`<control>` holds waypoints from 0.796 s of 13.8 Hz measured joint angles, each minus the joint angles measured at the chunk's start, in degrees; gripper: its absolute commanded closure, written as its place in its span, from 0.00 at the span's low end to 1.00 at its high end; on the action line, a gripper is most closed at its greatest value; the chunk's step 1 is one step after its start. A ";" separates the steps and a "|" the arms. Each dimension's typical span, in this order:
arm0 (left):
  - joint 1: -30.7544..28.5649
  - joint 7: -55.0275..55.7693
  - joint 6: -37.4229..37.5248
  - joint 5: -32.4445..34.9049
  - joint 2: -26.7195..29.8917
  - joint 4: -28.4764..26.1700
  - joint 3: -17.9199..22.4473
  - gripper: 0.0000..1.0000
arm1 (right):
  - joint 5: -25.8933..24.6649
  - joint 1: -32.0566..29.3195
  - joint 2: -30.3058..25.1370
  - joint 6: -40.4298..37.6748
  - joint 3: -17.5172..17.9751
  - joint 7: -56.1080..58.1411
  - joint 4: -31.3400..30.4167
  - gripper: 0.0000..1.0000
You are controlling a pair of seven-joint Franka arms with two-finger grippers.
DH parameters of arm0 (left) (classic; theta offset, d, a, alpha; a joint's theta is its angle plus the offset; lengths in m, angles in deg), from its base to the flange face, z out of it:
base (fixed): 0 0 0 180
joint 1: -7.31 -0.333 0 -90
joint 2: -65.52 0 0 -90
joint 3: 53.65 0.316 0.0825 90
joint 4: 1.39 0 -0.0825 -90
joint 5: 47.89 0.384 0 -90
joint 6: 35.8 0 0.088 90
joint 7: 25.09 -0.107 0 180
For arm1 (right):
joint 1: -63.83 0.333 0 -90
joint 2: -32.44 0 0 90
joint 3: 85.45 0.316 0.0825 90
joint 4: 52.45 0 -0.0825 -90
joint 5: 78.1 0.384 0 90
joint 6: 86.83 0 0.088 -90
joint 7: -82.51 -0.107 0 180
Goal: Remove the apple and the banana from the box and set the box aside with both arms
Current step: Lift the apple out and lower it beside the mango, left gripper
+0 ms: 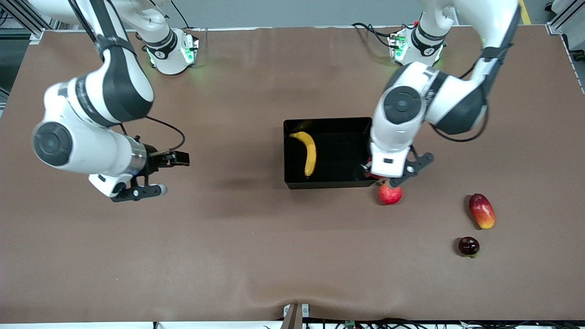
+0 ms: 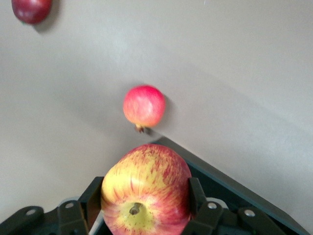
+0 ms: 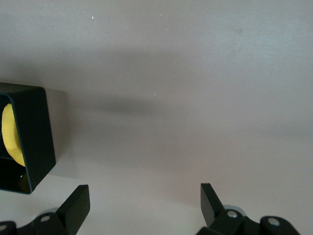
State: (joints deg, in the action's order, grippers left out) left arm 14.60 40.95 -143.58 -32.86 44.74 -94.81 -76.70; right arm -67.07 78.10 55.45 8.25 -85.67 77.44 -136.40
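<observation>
Two black fingers of the left gripper point(image 2: 145, 208) pinch the small red-and-yellow streaked apple point(image 2: 145, 193) above the glossy black plastic box's point(image 1: 329, 183) corner; released there, it might bump the pinkish-red crowned fruit point(image 1: 390, 194) just outside. The curved yellow banana point(image 1: 308, 152) lies inside; the right gripper point(image 3: 144, 205) waits spread over bare table.

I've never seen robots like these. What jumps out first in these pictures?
Most striking is the apple, clamped in the left gripper above the corner of the black box toward the left arm's end of the table. A banana lies alone in the box, and a pinkish-red fruit sits on the table by that corner. The right gripper waits, jaws open, over bare table.
</observation>
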 measured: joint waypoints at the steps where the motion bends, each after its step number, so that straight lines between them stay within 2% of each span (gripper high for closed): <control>1: -1.10 -2.28 0.01 -0.08 0.16 0.29 0.01 1.00 | 0.88 0.02 0.90 1.35 -0.03 0.00 0.00 0.00; 7: -10.11 -16.69 0.59 -0.11 0.05 0.01 0.20 1.00 | 2.75 0.32 4.85 4.02 -0.20 0.05 0.03 0.00; 11: -15.30 -19.02 0.37 0.30 -2.13 -0.93 0.41 1.00 | 2.76 1.31 6.47 4.33 -0.28 0.03 0.04 0.00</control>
State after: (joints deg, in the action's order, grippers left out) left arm -0.71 21.93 -143.21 -32.56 42.61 -95.74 -76.29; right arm -64.31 79.41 61.92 12.58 -85.96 77.47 -136.36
